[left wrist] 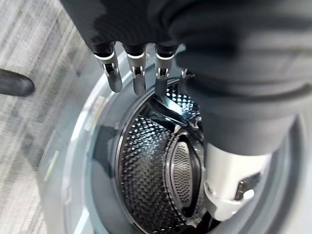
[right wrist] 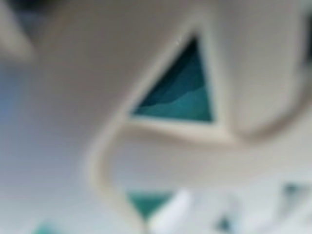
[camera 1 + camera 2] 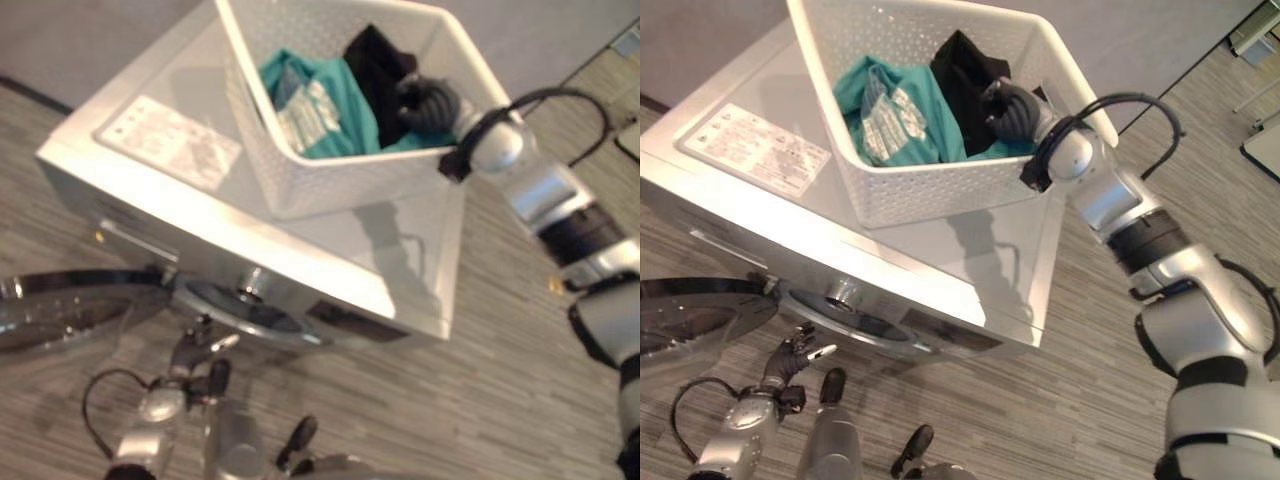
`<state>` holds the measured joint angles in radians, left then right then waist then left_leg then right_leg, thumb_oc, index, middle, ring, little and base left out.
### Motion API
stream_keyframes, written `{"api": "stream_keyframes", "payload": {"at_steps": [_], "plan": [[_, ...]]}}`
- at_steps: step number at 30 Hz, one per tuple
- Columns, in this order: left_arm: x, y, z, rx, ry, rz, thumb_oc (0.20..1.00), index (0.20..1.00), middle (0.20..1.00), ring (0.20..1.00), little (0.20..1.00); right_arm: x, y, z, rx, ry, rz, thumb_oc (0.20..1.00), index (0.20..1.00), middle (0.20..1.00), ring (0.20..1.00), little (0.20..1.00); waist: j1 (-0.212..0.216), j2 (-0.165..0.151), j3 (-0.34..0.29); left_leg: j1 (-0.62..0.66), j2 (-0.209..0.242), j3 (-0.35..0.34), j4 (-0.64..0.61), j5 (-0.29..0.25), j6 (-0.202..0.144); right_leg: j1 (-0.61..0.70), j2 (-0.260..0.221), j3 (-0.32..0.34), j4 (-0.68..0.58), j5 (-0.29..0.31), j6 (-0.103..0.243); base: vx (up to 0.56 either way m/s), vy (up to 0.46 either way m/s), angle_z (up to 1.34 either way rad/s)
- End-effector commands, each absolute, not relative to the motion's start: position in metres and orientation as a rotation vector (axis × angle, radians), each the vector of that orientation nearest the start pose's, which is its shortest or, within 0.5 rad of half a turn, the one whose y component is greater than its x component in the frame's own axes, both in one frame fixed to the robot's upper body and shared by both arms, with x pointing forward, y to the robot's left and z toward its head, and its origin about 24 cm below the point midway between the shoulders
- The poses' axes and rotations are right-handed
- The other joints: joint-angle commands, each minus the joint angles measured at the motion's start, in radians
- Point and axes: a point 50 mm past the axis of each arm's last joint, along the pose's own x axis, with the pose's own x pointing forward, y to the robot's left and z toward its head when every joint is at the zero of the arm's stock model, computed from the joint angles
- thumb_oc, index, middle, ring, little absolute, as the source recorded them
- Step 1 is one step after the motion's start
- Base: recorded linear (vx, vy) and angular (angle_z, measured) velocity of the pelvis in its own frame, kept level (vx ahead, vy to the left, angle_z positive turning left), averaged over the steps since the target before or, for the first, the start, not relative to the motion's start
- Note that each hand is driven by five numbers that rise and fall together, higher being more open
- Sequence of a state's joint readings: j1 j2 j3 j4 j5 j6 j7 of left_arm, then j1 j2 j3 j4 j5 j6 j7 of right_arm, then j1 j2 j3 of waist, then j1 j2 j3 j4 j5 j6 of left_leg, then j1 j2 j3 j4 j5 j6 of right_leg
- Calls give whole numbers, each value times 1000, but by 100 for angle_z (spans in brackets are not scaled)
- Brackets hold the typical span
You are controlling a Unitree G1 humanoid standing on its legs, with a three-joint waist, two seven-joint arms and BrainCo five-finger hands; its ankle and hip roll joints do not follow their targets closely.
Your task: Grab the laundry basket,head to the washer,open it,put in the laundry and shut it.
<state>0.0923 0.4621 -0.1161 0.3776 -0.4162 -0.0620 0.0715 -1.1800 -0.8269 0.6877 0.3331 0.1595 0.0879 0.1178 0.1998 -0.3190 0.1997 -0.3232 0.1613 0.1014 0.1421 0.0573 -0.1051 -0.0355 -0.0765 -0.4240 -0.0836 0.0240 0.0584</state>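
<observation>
Laundry basket (image 3: 940,190) sits atop washer (image 3: 940,260), right hand (image 3: 1012,108) inside, grip unclear; left hand (image 1: 136,73) fingers relaxed before open drum (image 1: 156,175)

i see a floor (image 3: 1090,400) of grey wood-grain planks, streaked light and dark, running across the whole room; behind it stands a plain pale grey wall (image 3: 1160,40), with a dark baseboard (image 3: 35,95) along its foot; at the far right edge sits part of a light-coloured piece of furniture (image 3: 1262,150), too cropped to identify; the light is bright and uneven
</observation>
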Motion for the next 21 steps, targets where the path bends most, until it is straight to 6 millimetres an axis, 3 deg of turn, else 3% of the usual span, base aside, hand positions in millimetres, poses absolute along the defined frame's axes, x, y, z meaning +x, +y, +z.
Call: {"api": "stream_keyframes", "payload": {"at_steps": [1, 4, 6, 7, 10, 11, 15, 21], "plan": [[212, 262, -21, 81, 320, 166, 1000, 1000, 1000, 1000, 1000, 363, -152, 256, -977, -384, 395, 200, 200, 200, 200, 200, -5, 40, 22, 2, 22, -27, -82, 35, 24, 50, -55, 50, 113, -114, 64, -11, 22, -7], [213, 264, -21, 100, 312, 169, 1000, 1000, 1000, 1000, 1000, 344, -173, 300, -976, -571, 255, 200, 200, 200, 200, 200, -18, 47, 10, 7, 19, -22, -77, 26, 23, 55, -59, 50, 111, -116, 67, -6, 21, -6], [214, 264, -20, 104, 310, 169, 1000, 1000, 1000, 1000, 1000, 335, -181, 320, -971, -652, 185, 200, 200, 200, 200, 200, -23, 50, 2, 6, 18, -24, -77, 24, 24, 58, -61, 48, 108, -116, 68, 6, 5, -4], [214, 264, -20, 105, 309, 167, 1000, 1000, 1000, 1000, 1000, 334, -182, 320, -971, -652, 183, 200, 200, 200, 200, 200, -23, 49, 1, 3, 17, -25, -78, 27, 26, 56, -61, 47, 106, -113, 68, -3, 9, -6], [215, 264, -20, 105, 310, 171, 1000, 1000, 1000, 1000, 1000, 323, -191, 352, -966, -783, 60, 200, 200, 200, 200, 200, -25, 51, -12, 6, 15, -23, -79, 24, 27, 60, -62, 48, 102, -111, 70, 5, 11, -5], [216, 265, -21, 112, 312, 173, 1000, 1000, 1000, 1000, 1000, 316, -193, 371, -988, -863, -19, 200, 200, 200, 200, 200, -26, 52, -20, 7, 15, -22, -78, 21, 29, 63, -61, 50, 99, -112, 71, 0, 0, 0], [217, 266, -21, 118, 315, 178, 1000, 1000, 1000, 1000, 1000, 300, -195, 400, -1012, -1000, -149, 200, 200, 200, 200, 200, -24, 50, -34, 12, 13, -26, -73, 10, 29, 73, -60, 52, 96, -119, 70, 0, 0, 0], [218, 264, -21, 120, 313, 172, 1000, 1000, 1000, 1000, 1000, 295, -195, 415, -990, -1067, -230, 200, 200, 200, 200, 200, -18, 45, -44, 6, 9, -32, -72, 11, 34, 73, -57, 51, 90, -114, 71, -2, 1, 1]]}}
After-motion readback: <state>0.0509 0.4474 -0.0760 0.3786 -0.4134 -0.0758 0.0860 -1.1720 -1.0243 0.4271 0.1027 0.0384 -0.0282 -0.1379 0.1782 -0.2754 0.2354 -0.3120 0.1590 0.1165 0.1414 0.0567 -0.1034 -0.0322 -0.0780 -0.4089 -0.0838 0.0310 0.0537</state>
